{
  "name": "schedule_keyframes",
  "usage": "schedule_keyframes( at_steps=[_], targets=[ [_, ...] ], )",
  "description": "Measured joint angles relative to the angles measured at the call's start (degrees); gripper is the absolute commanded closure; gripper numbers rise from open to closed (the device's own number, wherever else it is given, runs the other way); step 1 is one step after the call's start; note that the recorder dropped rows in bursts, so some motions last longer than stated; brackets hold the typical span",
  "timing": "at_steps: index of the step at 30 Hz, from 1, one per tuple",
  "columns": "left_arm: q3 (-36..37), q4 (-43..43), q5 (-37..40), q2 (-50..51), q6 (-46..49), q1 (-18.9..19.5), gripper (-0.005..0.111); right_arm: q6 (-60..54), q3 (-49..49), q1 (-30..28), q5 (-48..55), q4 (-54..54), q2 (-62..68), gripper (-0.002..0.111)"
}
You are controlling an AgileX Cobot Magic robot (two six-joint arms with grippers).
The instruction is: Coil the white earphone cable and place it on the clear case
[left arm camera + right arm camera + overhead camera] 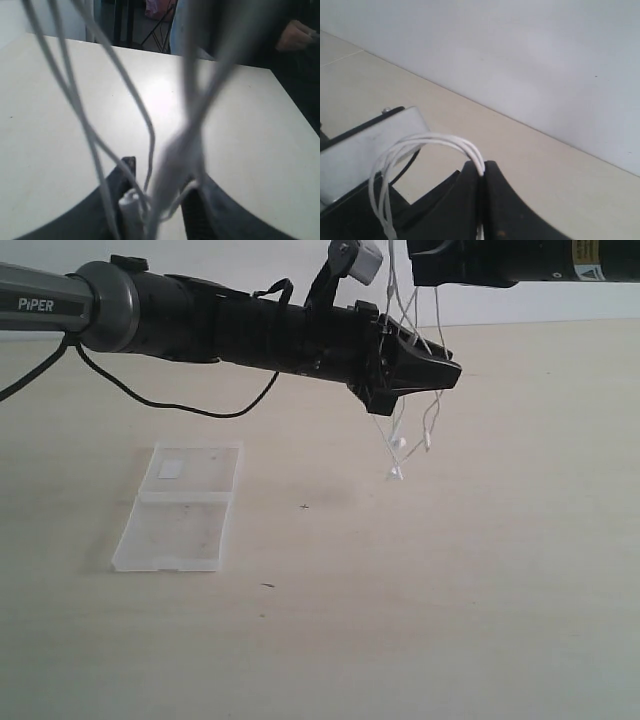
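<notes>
White earphone cable (427, 141) hung looped aloft, well apart from the clear case (180, 505); right gripper (482, 172) pinched shut on the loops to suspend them; left gripper (160, 176) part-open around the strands, probably to gather the coil.

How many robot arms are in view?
2. The left arm reaches from the left edge past the middle, above the table; the right arm shows at the top right, mostly cut off.

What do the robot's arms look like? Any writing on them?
Both are black tubes. The left arm has a grey part saying PiPER and a loose black cable. The right arm has a yellow sticker. The fingers are black.
</notes>
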Motion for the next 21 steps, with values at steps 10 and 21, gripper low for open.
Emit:
schedule_keyframes(
  at_steps=[10, 21],
  targets=[
    [0.0, 1.1, -0.2, 0.0, 0.0, 0.0, 0.074, 0.0, 0.0, 0.0, 0.6, 2.3, 0.0, 0.108],
    [0.0, 1.1, -1.5, 0.0, 0.0, 0.0, 0.074, 0.1, 0.0, 0.0, -0.9, 9.4, 0.0, 0.108]
  ],
)
